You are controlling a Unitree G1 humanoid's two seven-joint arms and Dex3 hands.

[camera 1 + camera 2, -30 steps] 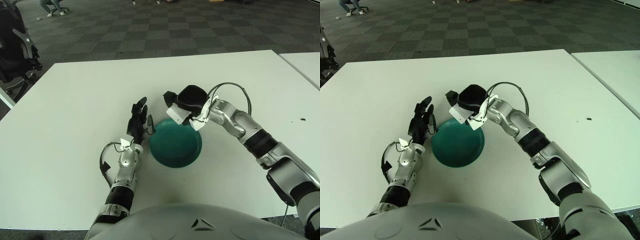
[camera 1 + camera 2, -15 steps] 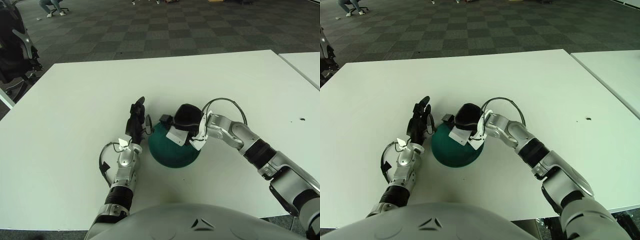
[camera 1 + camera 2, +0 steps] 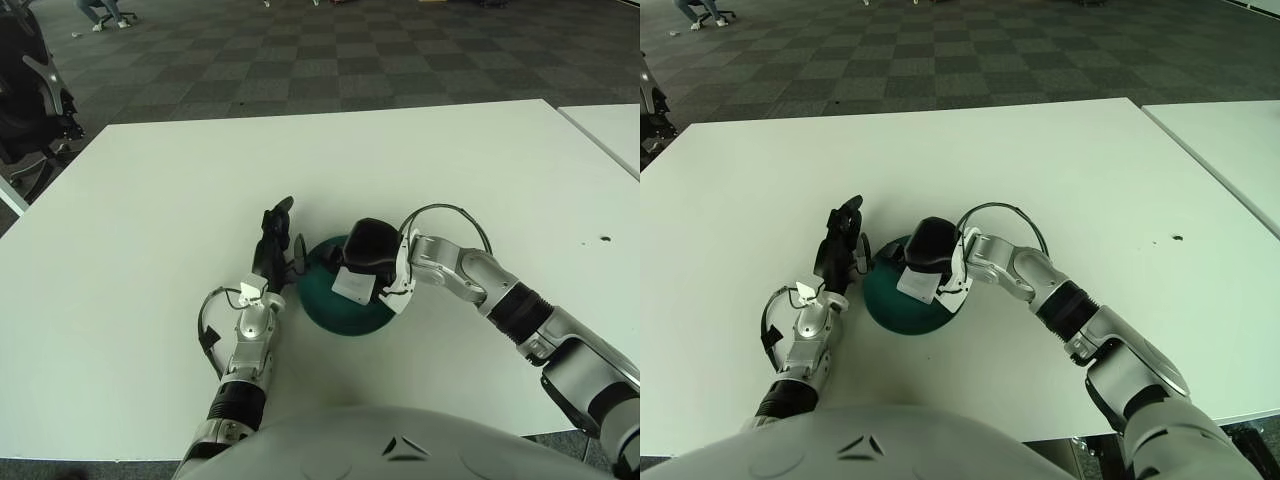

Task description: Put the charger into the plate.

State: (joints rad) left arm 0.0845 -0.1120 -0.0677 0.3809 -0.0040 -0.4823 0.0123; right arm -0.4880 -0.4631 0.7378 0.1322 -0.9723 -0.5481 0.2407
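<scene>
Charger [image 3: 352, 285] half-hidden under right hand [image 3: 368, 262]

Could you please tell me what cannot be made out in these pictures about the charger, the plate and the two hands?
- Charger: only partly visible in either eye view; the right hand covers the rest and still holds it.
- Plate: its middle is hidden under the right hand in both views.
- Left hand: shown beside the plate's left rim; contact with plate or table is unclear.

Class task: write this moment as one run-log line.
right hand: over green plate, holding white charger | left hand: open, left of plate | charger: not yet released
</scene>
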